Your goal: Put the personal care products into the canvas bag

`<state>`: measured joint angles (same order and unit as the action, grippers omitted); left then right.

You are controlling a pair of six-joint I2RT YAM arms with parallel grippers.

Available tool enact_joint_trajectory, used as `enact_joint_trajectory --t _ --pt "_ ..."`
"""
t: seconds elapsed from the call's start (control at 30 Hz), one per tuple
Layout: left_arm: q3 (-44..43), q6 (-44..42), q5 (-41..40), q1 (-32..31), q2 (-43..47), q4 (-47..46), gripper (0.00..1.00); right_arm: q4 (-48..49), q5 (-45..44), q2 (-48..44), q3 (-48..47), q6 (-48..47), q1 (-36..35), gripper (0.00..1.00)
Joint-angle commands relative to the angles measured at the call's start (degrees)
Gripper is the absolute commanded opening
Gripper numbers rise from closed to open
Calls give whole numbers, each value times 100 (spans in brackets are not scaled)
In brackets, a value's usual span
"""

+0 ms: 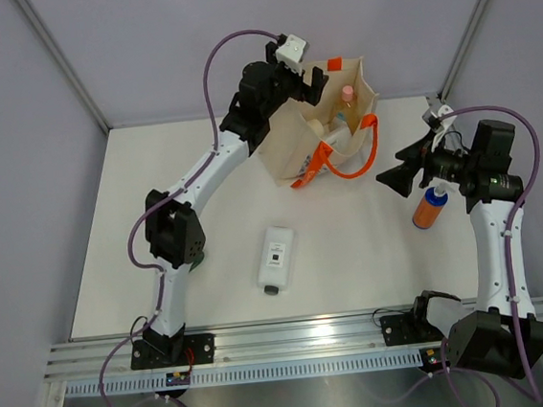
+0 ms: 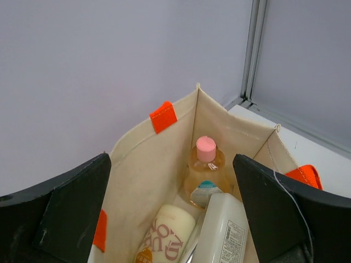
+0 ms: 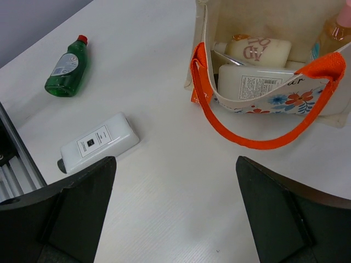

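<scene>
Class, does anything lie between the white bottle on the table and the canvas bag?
Nothing visible: bare table separates the white bottle and canvas bag. The open left gripper hangs above the bag's mouth, and an orange handle droops over its near side.

Bag (image 1: 287, 146) stands open, pink-capped bottle (image 2: 206, 164) upright inside; white bottle (image 1: 276, 259) and green bottle (image 3: 67, 68) lie flat outside, orange bottle (image 1: 430, 209) upright.

walls (image 1: 168, 31): pale grey panels | table (image 1: 353, 253): white, matte | near edge: aluminium rail (image 1: 294, 334)
</scene>
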<state>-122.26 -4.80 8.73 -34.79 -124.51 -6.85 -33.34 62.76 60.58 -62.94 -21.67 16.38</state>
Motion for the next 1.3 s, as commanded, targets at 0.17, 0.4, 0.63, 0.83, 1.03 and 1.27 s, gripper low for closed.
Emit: enact_joint_trajectory --t 0.17,0.4,0.63,0.83,1.03,1.27 --pt "-61 426 129 209 1103 16 99 -120 271 -134 167 -513 93 99" --pt "517 866 506 297 2648 1482 99 -409 79 -99 133 -943 93 100" --pt "3372 1095 726 464 5416 2029 99 -1771 -1052 -257 -735 -1586 93 99" --pt "5480 1209 682 473 7518 2478 99 -2983 -2214 -222 -1615 -1699 93 99" --pt "6819 1253 814 473 8617 2671 99 -3846 -3462 217 -1889 -2069 58 99" --pt "7567 1262 981 473 8742 2645 99 -2829 -5537 525 -1160 -1587 -320 100"
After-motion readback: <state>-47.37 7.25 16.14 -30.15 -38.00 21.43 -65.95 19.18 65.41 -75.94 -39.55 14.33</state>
